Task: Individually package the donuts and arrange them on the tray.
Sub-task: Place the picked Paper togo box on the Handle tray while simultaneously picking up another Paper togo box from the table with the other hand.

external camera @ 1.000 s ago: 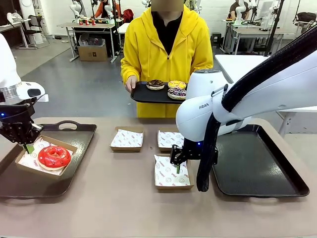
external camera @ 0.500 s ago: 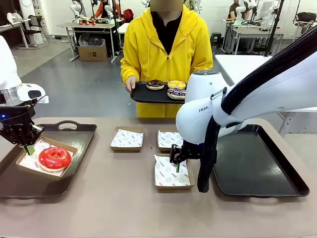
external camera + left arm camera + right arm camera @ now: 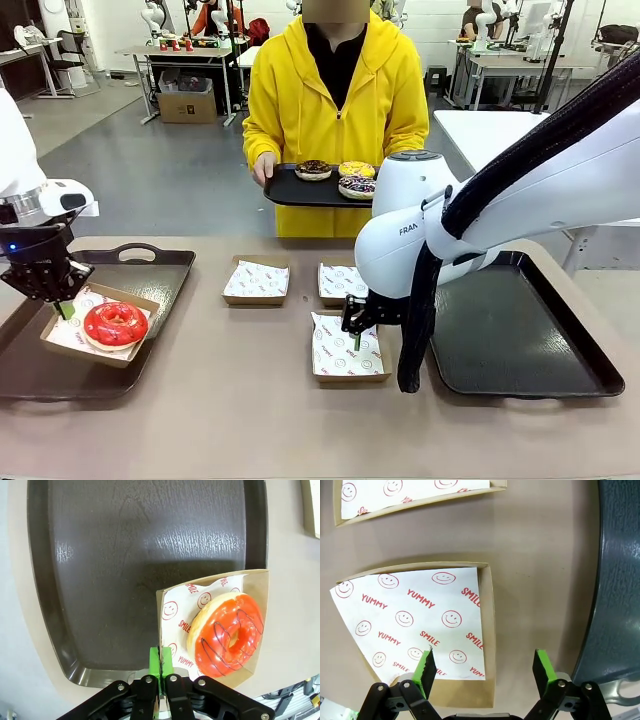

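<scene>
The left arm [image 3: 20,160] stands at the left edge of the front view, with its wrist turned straight down. The left gripper [image 3: 62,308] points at the middle of the left wall of the donut box [image 3: 90,354]. In the left wrist view this gripper [image 3: 161,662] is clenched, and its two green pads [image 3: 155,661] press together on the thin wall of the box [image 3: 260,587]. The red donut [image 3: 116,323] lies in this box on smiley paper, at the lower left of the front view, above the left tray [image 3: 150,285]. I cannot tell if the box rests on the tray or is raised a little.

The right arm [image 3: 520,200] reaches from the right side to the centre of the front view and bends down at the wrist. The right gripper [image 3: 356,338] hangs over the near box [image 3: 345,372]. In the right wrist view this gripper [image 3: 485,667] is released and grasps nothing. One pad [image 3: 426,666] is over the paper, the other is over the bare table [image 3: 545,555], and the box wall [image 3: 488,630] is between them.

At the top centre a person [image 3: 335,90] holds a black tray [image 3: 290,192]. It carries the chocolate donut [image 3: 314,170], the yellow donut [image 3: 357,170] and the sprinkled donut [image 3: 357,187]. The right tray [image 3: 520,340] lies at the lower right.
</scene>
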`<state>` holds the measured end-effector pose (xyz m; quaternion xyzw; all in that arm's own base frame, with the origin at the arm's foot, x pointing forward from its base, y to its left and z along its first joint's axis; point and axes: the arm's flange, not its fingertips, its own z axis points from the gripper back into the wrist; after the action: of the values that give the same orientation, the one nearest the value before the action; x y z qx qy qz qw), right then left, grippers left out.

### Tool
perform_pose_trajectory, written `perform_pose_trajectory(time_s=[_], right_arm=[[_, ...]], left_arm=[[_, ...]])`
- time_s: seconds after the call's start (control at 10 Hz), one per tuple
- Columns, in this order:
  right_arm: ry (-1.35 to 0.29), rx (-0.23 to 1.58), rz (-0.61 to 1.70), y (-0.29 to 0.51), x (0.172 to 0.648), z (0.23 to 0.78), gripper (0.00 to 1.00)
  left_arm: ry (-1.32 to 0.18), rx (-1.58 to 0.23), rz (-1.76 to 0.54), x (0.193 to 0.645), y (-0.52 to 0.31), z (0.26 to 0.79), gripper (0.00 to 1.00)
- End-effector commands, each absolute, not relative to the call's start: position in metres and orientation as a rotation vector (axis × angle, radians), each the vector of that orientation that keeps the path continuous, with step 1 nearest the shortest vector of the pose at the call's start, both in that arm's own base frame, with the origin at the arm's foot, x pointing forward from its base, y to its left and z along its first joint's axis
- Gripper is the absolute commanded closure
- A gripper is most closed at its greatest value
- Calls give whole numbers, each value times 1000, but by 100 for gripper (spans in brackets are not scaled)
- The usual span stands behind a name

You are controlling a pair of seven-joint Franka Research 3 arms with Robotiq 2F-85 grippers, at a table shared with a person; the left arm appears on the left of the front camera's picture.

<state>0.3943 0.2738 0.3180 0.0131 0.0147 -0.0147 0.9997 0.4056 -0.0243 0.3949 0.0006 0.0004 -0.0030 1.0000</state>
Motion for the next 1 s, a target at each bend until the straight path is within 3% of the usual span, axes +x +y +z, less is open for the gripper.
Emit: perform_pose_trajectory(time_s=[0.0, 0.5, 0.6, 0.7, 0.8, 0.9], right_arm=[[-5, 9, -49, 276, 395, 311, 0], [3, 22, -44, 272, 396, 308, 0], [2, 26, -38, 271, 396, 308, 10], [1, 24, -29, 271, 396, 307, 59], [3, 27, -33, 270, 396, 307, 69], [4, 29, -37, 270, 396, 306, 100]], left_arm=[[-17, 31, 12, 405, -26, 382, 99], [10, 53, 5, 407, -30, 369, 99], [12, 53, 1, 407, -31, 368, 99], [17, 57, -7, 406, -31, 367, 44], [20, 57, -9, 406, -31, 367, 41], [22, 57, -12, 406, -31, 367, 0]])
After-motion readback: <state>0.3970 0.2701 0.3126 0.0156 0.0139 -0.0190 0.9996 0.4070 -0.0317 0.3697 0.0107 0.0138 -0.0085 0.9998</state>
